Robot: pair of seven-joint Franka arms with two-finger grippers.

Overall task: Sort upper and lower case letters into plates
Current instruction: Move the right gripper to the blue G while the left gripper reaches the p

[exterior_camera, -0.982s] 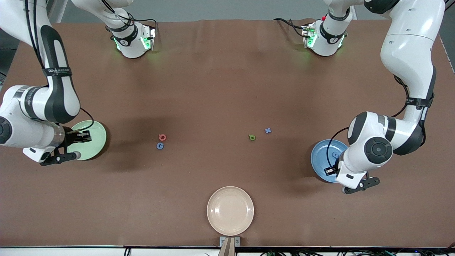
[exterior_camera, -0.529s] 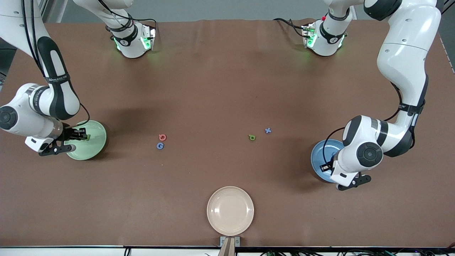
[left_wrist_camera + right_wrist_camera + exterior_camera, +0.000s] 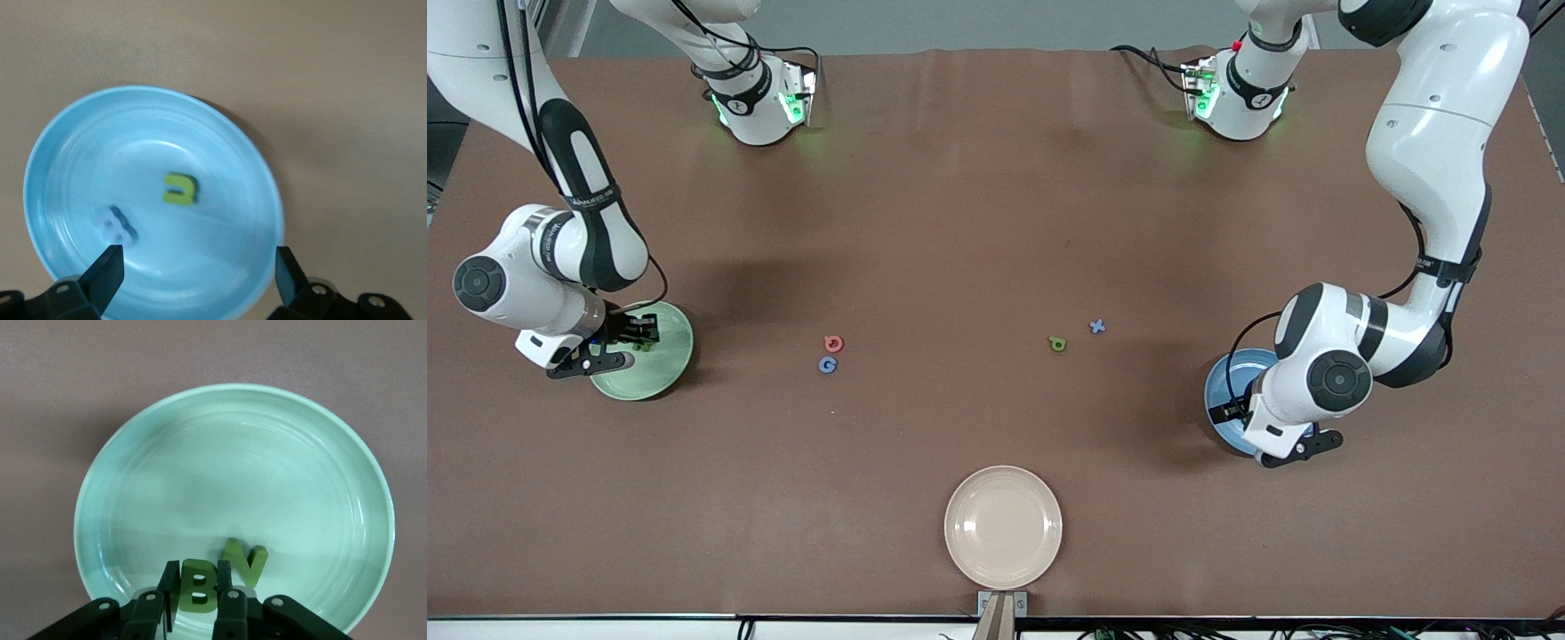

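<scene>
Over blue plate [image 3: 1224,391], left claw [image 3: 197,270] now open; green letter [image 3: 180,189] dropped.

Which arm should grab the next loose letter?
Left. Its tool is open and empty over the blue plate; the right tool is shut on a green B over the mint plate.

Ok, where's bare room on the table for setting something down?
Bare brown table spans from the arm bases down to the four loose letters, and flanks the beige plate. Crowded: the mint plate under the right gripper, the blue plate under the left gripper.
</scene>
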